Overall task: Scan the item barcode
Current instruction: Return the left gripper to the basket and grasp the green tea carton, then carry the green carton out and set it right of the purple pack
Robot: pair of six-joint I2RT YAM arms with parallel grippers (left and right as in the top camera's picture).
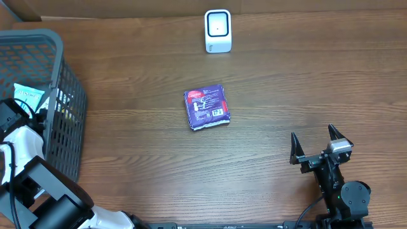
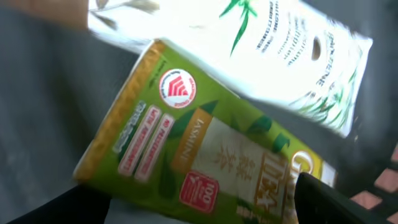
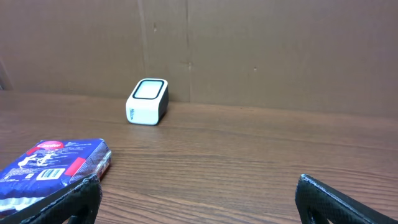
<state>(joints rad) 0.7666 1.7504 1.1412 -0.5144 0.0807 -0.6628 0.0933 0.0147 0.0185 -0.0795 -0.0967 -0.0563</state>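
reaching into the basket [image 1: 70, 121] for the pick; the scan itself is not yet begun.
the left end effector [image 2: 189, 202] stands wide on both sides of the green jasmine tea carton [image 2: 186, 137], which lies tilted in the basket beside a white pack [image 2: 280, 50]; whether it already presses the carton i cannot tell. the right end effector [image 1: 313, 137] waits released. next: clench, lift, and turn a barcode side to the scanner [image 1: 217, 30] at the far edge of the surface [image 1: 127, 165].

Green carton [image 2: 205, 143] printed "JASMINE", its red badge [image 2: 200, 191] "100", other print illegible.
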